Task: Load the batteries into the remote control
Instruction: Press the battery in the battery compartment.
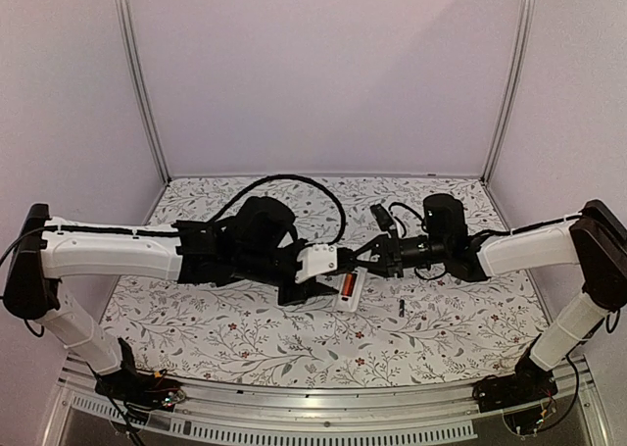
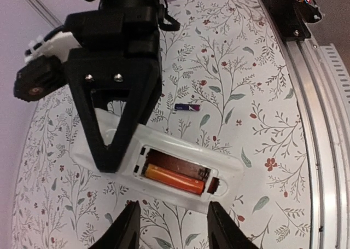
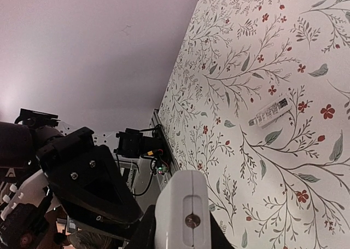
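Counting one remote control (image 2: 180, 146), one orange battery (image 2: 174, 179), one black battery (image 2: 187, 108)

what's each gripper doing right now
left gripper: open, holding nothing
right gripper: closed on the remote

One white remote (image 2: 164, 145). Two small batteries: one orange battery (image 2: 174, 179) and one dark battery (image 2: 187, 108). Two robot arms: one left arm (image 1: 108, 255), one right arm (image 1: 524, 250). Two grippers: one left gripper (image 2: 172, 216), one right gripper (image 2: 106, 162), with two fingers on each. One flowery table cloth (image 2: 246, 68). One metal rail (image 1: 323, 407).
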`<action>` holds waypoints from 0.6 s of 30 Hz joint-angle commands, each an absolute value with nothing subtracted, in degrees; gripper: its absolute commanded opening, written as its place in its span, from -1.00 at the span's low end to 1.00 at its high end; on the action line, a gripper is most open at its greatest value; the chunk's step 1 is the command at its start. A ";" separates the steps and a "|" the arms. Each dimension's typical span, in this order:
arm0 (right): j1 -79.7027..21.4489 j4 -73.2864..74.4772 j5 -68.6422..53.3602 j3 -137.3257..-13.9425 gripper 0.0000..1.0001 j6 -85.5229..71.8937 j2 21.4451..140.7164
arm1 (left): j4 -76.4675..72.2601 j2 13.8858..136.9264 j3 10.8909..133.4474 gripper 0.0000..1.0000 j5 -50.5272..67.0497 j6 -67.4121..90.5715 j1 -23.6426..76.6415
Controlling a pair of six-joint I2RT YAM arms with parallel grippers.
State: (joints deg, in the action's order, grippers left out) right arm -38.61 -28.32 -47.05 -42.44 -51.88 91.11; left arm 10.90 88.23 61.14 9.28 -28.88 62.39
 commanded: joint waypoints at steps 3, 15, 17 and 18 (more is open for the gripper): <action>-38.30 -27.50 -43.24 -41.10 -1.00 -47.85 86.76 | -0.59 83.90 58.08 0.34 1.82 -7.51 59.49; -38.32 -17.34 -36.21 -42.60 -1.00 -38.66 79.23 | 1.48 92.44 64.40 0.34 7.40 16.65 58.45; -38.25 -16.72 -36.00 -42.88 -1.00 -38.44 79.11 | 1.01 93.22 64.65 0.33 7.62 17.88 58.83; -38.27 -16.56 -35.83 -42.97 -1.00 -38.35 79.10 | 1.00 93.66 64.88 0.32 8.34 18.27 58.99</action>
